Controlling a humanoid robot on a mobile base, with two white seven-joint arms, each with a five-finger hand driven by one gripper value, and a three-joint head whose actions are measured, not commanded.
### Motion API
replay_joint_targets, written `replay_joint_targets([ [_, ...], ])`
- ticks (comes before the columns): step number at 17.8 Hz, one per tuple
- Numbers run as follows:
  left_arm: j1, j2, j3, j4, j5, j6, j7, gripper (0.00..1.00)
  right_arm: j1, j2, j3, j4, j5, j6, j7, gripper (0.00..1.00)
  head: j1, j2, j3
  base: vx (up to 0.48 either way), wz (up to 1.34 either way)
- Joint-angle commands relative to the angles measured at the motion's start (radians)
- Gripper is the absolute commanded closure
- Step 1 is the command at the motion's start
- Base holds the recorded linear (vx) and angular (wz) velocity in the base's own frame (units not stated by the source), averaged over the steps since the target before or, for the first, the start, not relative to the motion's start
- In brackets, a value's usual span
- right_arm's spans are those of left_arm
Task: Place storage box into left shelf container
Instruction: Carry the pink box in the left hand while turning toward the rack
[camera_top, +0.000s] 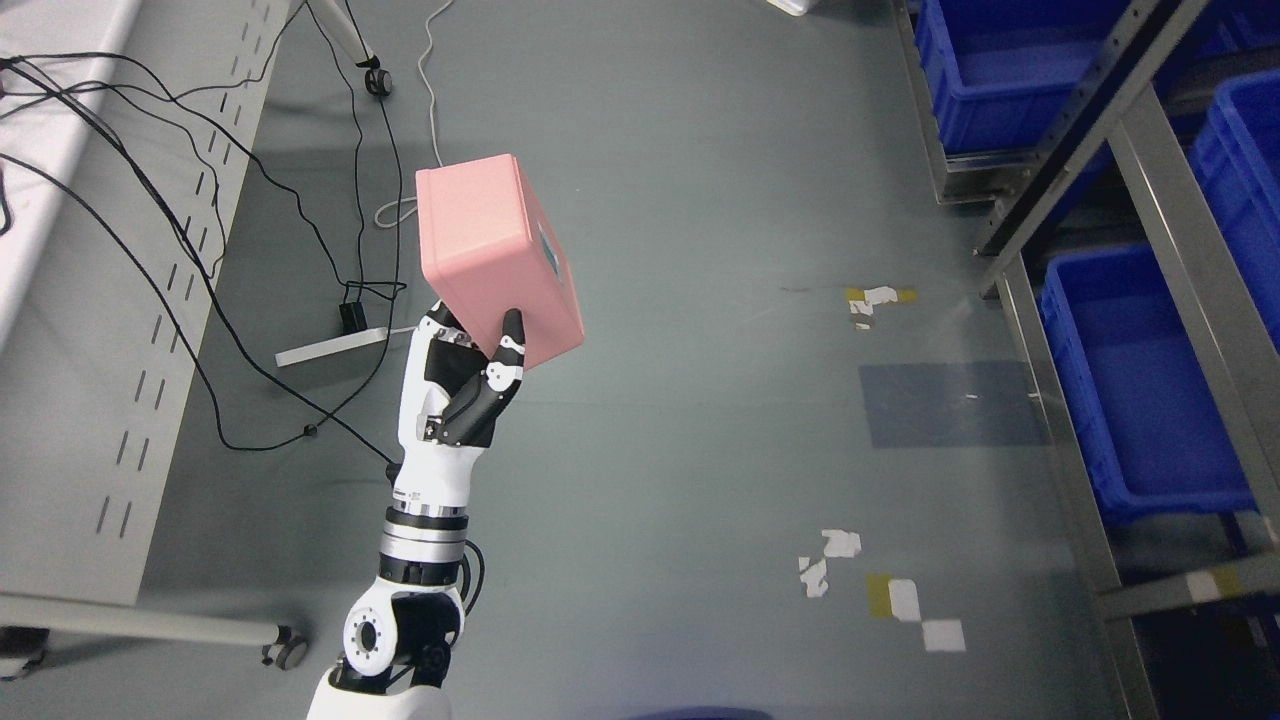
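My left hand (478, 352) is shut on a pink storage box (497, 258) and holds it up in the air over the grey floor, left of the picture's middle. The thumb (507, 345) presses on the box's near face; the other fingers are hidden behind it. The box is tilted, with a small label on its right face. Blue shelf containers (1140, 400) sit in a metal rack (1180, 260) at the right edge, well apart from the box. My right arm is out of view.
A grey perforated table (110, 300) on castors stands at the left, with black cables (250, 250) hanging down to a power strip (335, 343) on the floor. Tape marks (880, 300) dot the floor between box and rack.
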Motion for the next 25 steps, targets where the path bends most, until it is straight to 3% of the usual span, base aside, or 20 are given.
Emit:
replay_joint_targets([
  [1,-0.003,0.017,-0.015,0.005,0.001,0.002,-0.063,0.94,-0.004,-0.017,0.000,-0.017,-0.021,-0.001,0.002,0.00,0.0000,0.000,0.000,0.491,0.16],
  [13,0.053,0.017,-0.085,0.016,-0.013,-0.004,-0.145,0.92,-0.005,-0.017,0.000,-0.017,-0.021,0.000,0.001,0.00,0.0000,0.000,0.000,0.546,-0.06],
  [15,0.055,0.017,-0.098,0.017,-0.013,-0.015,-0.157,0.91,-0.003,-0.017,0.000,-0.017,-0.021,0.000,0.001,0.00,0.0000,0.000,0.000,0.425,-0.93],
  [18,0.085,0.017,-0.110,0.045,-0.033,-0.016,-0.288,0.90,-0.004,-0.017,0.000,-0.017,-0.021,0.000,0.001,0.00,0.0000,0.000,0.000,0.387,-1.28],
  [25,0.118,0.017,-0.101,0.097,-0.042,-0.019,-0.296,0.90,-0.005,-0.017,0.000,-0.017,-0.021,0.000,0.001,0.00,0.0000,0.000,0.000,0.256,-1.42],
])
